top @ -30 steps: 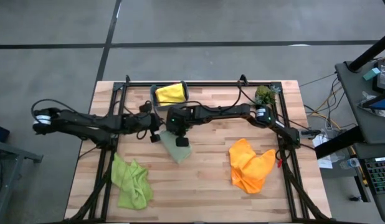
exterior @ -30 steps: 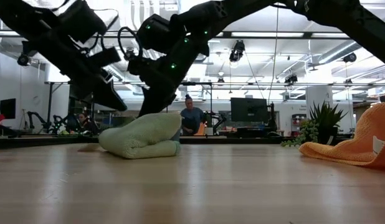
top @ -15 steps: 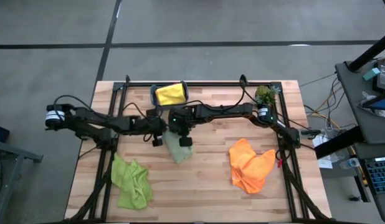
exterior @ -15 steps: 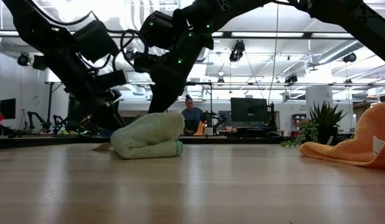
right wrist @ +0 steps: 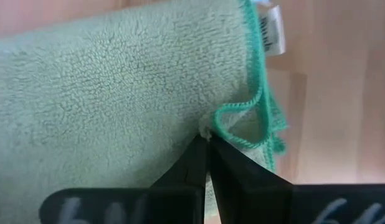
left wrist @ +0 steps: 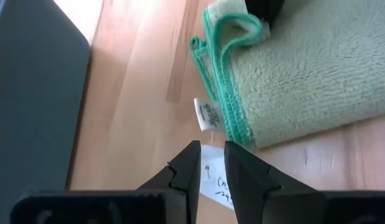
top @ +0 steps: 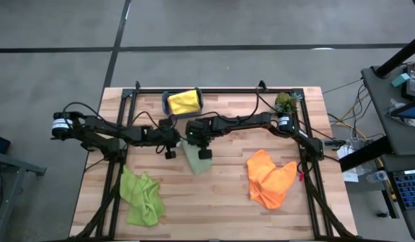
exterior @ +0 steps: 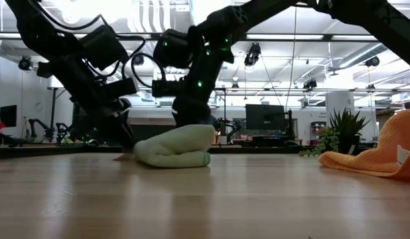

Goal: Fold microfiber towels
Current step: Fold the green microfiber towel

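A: What did the right gripper do?

B: Its fingers were pressed together, pinching the edge of the pale green towel near the middle of the table.

A: And the left gripper?

B: It hovered just beside the same towel, fingers parted by a narrow slit, pinching nothing; a white tag hung from the towel's teal hem.

A: How did that towel lie?

B: Folded over into a low roll on the wood.

A: Where were the other towels?

B: The lime green towel lay crumpled at the table's left front, the orange towel at its right front, both well apart from the grippers. The yellow towel sat in a bin at the far edge, well left of a plant.
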Tool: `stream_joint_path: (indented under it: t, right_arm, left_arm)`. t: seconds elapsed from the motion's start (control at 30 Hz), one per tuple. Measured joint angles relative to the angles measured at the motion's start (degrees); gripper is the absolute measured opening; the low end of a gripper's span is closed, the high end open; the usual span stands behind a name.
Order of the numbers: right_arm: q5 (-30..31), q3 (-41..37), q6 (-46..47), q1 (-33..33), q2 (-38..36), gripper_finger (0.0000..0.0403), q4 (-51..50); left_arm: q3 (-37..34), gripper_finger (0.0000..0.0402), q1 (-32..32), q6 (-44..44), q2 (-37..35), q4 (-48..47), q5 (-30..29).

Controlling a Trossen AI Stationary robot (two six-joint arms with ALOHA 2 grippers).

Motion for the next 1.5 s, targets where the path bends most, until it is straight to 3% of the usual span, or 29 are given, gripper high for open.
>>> stream_joint_path:
  t: [0.37, 0.77, 0.97, 1.23, 1.5]
  right_arm:
    - [0.04, -2.03, 1.18, -0.02, -0.43, 0.0015, 1.98]
    - [0.08, -2.1, 2.84, -0.43, -3.51, 0.0138, -1.19]
    - [0.01, -2.1, 4.84, -0.42, -6.74, 0.0165, -4.57]
    - [-3.39, -6.17, 5.59, 2.55, -10.43, 0.0128, -0.58]
    - [-11.05, -17.03, 6.46, 5.31, -10.6, 0.0042, 20.47]
  left_arm:
    - [1.33, 0.0058, 0.0, 0.0, -0.18, 2.08, 0.02]
    - [1.66, 0.0058, -0.04, -0.15, -2.72, 2.03, 0.75]
    - [1.16, 0.0058, -0.09, -1.41, -1.9, 4.12, 5.87]
    - [1.11, 0.0058, -0.17, -3.08, 2.45, 12.58, 6.95]
    - [1.05, 0.0058, -0.2, -3.06, 10.36, 23.14, 6.95]
